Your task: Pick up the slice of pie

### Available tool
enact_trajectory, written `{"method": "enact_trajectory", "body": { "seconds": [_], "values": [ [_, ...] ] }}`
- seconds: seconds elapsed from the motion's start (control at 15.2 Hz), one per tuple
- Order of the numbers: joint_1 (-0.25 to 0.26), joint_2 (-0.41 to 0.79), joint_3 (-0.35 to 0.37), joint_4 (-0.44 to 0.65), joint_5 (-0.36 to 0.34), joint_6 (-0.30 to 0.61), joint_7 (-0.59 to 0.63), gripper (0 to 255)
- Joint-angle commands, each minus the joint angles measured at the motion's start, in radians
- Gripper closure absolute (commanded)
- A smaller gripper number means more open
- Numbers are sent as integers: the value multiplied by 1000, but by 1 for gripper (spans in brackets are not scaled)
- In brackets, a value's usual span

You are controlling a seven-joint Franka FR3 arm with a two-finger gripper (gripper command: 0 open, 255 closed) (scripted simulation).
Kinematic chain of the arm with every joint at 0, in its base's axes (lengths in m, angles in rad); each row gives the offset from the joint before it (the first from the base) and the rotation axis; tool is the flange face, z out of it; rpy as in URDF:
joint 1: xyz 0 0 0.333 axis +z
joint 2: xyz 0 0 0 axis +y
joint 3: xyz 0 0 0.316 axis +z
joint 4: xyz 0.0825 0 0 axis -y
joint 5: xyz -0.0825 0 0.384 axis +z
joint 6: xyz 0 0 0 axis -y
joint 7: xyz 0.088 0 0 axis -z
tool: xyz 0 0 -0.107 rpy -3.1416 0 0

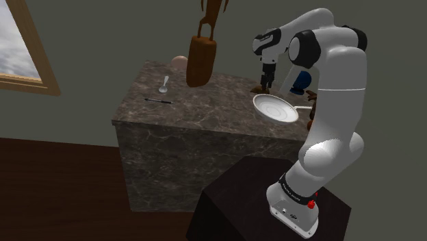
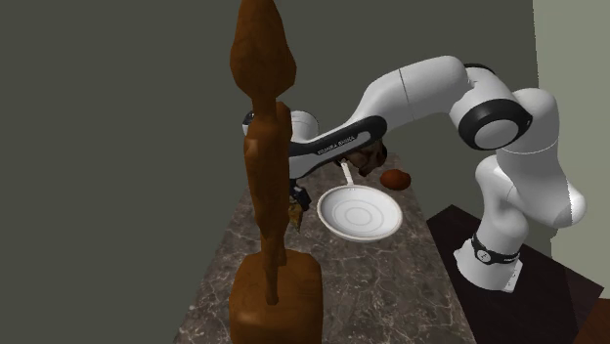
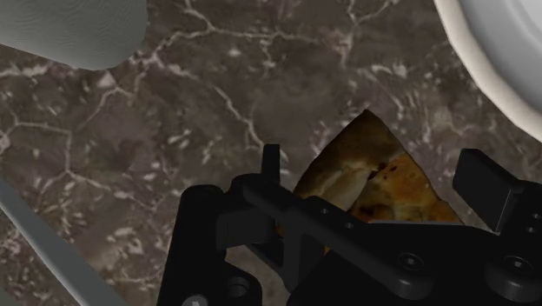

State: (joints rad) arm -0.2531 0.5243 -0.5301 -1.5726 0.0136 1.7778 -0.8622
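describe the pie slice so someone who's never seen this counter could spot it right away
On the dark marbled counter, find the round white pan. The pie slice lies on the stone just beside its rim, between the fingers of the open black gripper. It is the one golden-brown wedge with a pointed tip; the pan is white and round.

No text can be read. White lettering [image 2: 337, 147] runs along the dark band [image 2: 354, 135] of the arm [image 2: 420, 83], but it is too small to make out.
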Motion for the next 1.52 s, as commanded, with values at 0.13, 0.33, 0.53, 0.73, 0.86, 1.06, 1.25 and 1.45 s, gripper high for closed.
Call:
{"method": "enact_trajectory", "body": {
  "seconds": [0.13, 0.33, 0.53, 0.73, 0.86, 1.06, 1.25, 1.45],
  "values": [
    [0, 3, 1, -1, 1, 4, 0, 255],
    [0, 2, 1, -3, 1, 5, 0, 255],
    [0, 2, 1, -3, 1, 5, 0, 255],
    [0, -4, -2, 15, -2, -19, -2, 255],
    [1, -13, -4, 30, -6, -41, -3, 255],
    [1, -25, -8, 54, -11, -75, -6, 255],
    [1, -35, -11, 81, -15, -110, -10, 255],
    [1, -42, -14, 110, -19, -146, -14, 255]
  ]
}}
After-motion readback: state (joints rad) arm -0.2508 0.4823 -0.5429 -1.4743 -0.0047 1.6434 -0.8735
